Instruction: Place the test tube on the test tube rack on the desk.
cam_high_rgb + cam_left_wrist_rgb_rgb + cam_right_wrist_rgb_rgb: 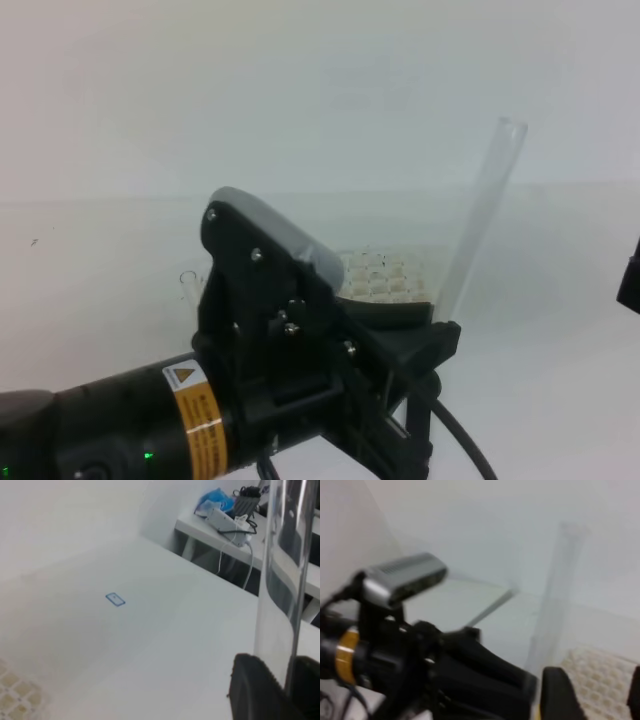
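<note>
Holding the long, clear, colourless glass test tube (482, 215) near its lower end between the black fingers of the left gripper (280, 690), pinched on it, open mouth up and leaning a little to the right in the high view. Sits just behind the gripper there: the white plastic lattice test tube rack (385, 278), only a patch of its square holes showing past the arm's grey wrist camera (275, 235); shows again in a corner of the left wrist view and at lower right of the right wrist view. Rests on the plain white desk (100, 270).

Right gripper (592, 695): two dark fingers at the bottom edge of its own blurred view, spread with a clear gap between them, holding nothing, close beside the tube's lower part.

Judged as the carry-and-align step, tube not yet in any hole. To do it well: bring the tube upright first, since a leaning tube would catch on the lattice walls; centre the rounded end over one square hole; lower slowly and straight; keep the pinch light but steady, as smooth glass likely slips; release only once the rack carries the tube. Keep the right fingers clear of the tube meanwhile. Rounded end hidden behind the gripper, so its height above the rack cannot be told.
</note>
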Robot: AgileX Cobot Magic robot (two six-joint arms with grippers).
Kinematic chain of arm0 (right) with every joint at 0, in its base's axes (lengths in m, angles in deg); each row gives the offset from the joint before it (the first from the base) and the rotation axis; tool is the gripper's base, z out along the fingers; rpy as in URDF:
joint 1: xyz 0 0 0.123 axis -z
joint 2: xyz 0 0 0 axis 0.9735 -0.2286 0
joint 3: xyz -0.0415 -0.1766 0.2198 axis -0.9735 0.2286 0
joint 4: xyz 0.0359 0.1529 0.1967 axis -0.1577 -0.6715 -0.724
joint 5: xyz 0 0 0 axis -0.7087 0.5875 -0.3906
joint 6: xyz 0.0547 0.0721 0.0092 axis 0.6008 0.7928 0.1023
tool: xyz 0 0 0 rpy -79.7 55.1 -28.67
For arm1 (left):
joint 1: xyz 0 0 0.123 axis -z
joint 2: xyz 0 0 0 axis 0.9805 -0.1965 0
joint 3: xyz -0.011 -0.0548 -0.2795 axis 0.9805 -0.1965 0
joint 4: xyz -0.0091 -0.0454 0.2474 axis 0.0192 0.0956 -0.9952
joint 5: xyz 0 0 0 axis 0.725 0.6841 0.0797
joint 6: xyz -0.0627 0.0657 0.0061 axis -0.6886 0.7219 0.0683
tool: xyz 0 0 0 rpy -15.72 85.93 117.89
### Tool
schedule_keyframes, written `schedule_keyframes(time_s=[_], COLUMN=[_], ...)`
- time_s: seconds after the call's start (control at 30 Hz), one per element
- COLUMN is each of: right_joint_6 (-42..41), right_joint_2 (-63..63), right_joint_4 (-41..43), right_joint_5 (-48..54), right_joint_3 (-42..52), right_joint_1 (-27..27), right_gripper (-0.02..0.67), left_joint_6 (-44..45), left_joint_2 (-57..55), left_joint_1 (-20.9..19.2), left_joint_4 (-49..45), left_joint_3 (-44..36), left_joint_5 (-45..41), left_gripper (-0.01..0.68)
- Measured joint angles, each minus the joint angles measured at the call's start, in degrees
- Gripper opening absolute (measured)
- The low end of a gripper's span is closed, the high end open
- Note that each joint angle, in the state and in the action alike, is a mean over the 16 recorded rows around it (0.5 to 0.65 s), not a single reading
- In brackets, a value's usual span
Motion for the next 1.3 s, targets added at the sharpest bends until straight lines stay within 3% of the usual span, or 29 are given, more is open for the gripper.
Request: schedule_keyframes(time_s=[0.3,0.8,1.3], right_joint_6=[-8.2,-13.0,-13.6], right_joint_2=[-4.0,-5.1,-9.7], right_joint_4=[-5.9,-11.1,-13.1], right_joint_5=[4.6,3.9,5.9], right_joint_3=[0.0,-0.4,-4.0], right_joint_1=[0.0,0.0,0.0], right_gripper=[0.341,0.351,0.353], left_joint_6=[3.6,17.3,23.0], left_joint_2=[-4.9,-8.5,-9.2], left_joint_1=[0.0,0.0,0.0], left_joint_4=[3.2,16.7,17.7], left_joint_3=[0.0,0.0,0.0], left_joint_5=[8.1,20.1,24.2], left_gripper=[0.111,0.111,0.111])
